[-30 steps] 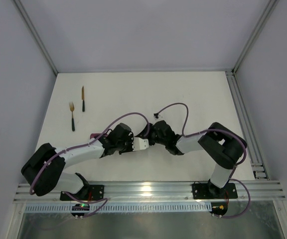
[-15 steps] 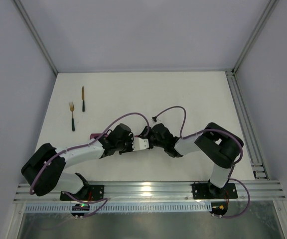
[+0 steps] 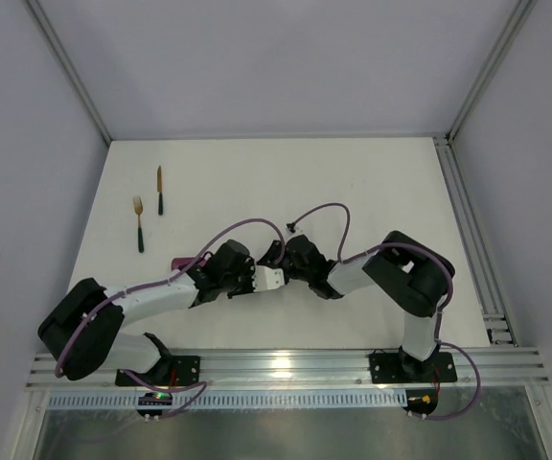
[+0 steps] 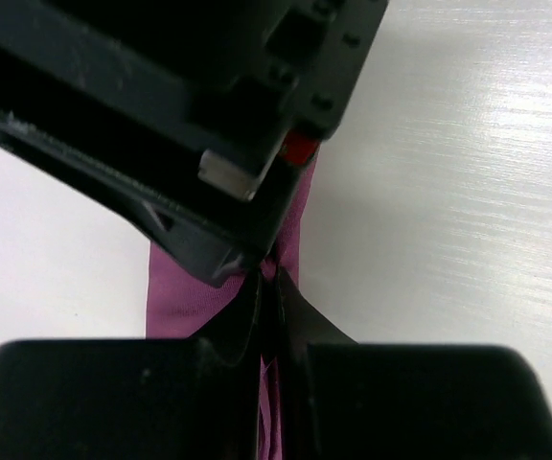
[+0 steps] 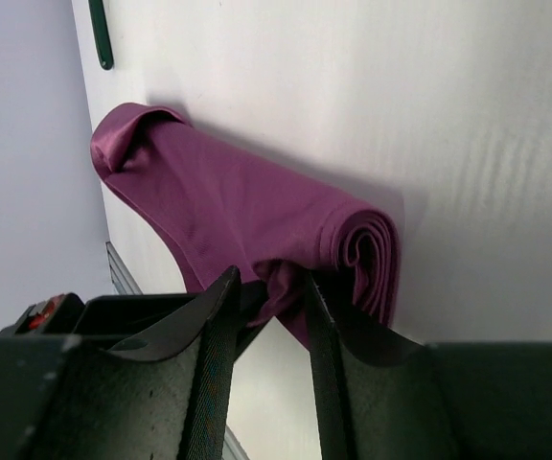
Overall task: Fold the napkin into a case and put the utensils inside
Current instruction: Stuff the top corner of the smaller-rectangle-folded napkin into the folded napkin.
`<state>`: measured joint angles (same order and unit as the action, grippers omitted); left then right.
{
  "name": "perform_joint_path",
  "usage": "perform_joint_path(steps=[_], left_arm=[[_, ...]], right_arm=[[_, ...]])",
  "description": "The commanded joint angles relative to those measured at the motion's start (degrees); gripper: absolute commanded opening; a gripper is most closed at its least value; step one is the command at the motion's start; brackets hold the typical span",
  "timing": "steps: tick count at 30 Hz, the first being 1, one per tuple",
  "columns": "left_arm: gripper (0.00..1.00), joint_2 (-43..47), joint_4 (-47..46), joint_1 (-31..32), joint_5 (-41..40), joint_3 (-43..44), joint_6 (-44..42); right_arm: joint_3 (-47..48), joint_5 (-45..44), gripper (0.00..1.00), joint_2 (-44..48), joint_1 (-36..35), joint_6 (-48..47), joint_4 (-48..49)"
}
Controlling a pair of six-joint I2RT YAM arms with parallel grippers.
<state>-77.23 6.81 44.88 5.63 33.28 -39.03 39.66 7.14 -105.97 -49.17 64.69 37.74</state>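
Observation:
The napkin (image 5: 228,206) lies on the white table folded into a long magenta band of several layers. In the top view only its end (image 3: 177,261) shows beside the left arm. My left gripper (image 4: 271,278) is shut on a pinch of the napkin (image 4: 175,292). My right gripper (image 5: 268,287) meets it head-on, its jaws apart, with a loose fold of cloth between them near the rolled edge. The two grippers (image 3: 266,278) (image 3: 278,257) touch at mid-table. The gold fork (image 3: 139,222) and knife (image 3: 160,190) lie apart at the far left, away from both grippers.
A grey wall stands along the table's left side close to the utensils. An aluminium rail (image 3: 468,230) runs down the right edge. Purple cables (image 3: 324,206) loop above both wrists. A thin dark handle (image 5: 101,34) shows past the napkin's far end.
The right arm has drawn left and closer to the left gripper. Its jaws have widened around the cloth. The left gripper keeps its hold and barely moved.

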Motion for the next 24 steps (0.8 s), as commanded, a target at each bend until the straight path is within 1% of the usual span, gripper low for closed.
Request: perform_joint_path(steps=[1,5,7,12,14,17,19,21,24], left_arm=[[0.02,2.3,-3.2,-0.1,1.1,-0.8,0.0],[0.02,3.3,-4.7,-0.1,1.1,-1.6,-0.1],[0.01,3.2,-5.0,-0.1,1.1,-2.1,-0.1],[0.0,3.7,-5.5,-0.1,0.7,-2.9,-0.4],[0.0,4.1,-5.3,-0.1,0.9,-3.1,-0.5],[0.01,4.2,-3.9,-0.4,1.6,-2.9,-0.4],[0.17,4.2,-0.7,-1.1,3.4,-2.3,0.4],[0.35,4.4,3.0,-1.7,5.0,0.1,1.2],[0.44,4.5,8.1,-3.0,7.5,3.7,4.4]], right_arm=[[3.6,-0.9,0.37,-2.9,-0.2,0.3,0.1],[3.8,-0.9,0.37,-4.7,0.2,1.6,2.7],[4.1,-1.1,0.35,-5.0,0.3,1.8,3.1],[5.0,-0.8,0.27,-6.7,0.8,2.0,3.4],[4.8,-1.1,0.16,-7.5,0.9,2.0,3.6],[3.7,-1.7,0.04,-7.7,1.0,1.8,5.2],[2.3,-2.7,0.04,-7.2,1.2,1.6,6.2],[1.1,-2.7,0.04,-6.9,1.2,1.5,8.1],[1.2,-1.5,0.04,-7.1,1.1,1.1,9.7]])
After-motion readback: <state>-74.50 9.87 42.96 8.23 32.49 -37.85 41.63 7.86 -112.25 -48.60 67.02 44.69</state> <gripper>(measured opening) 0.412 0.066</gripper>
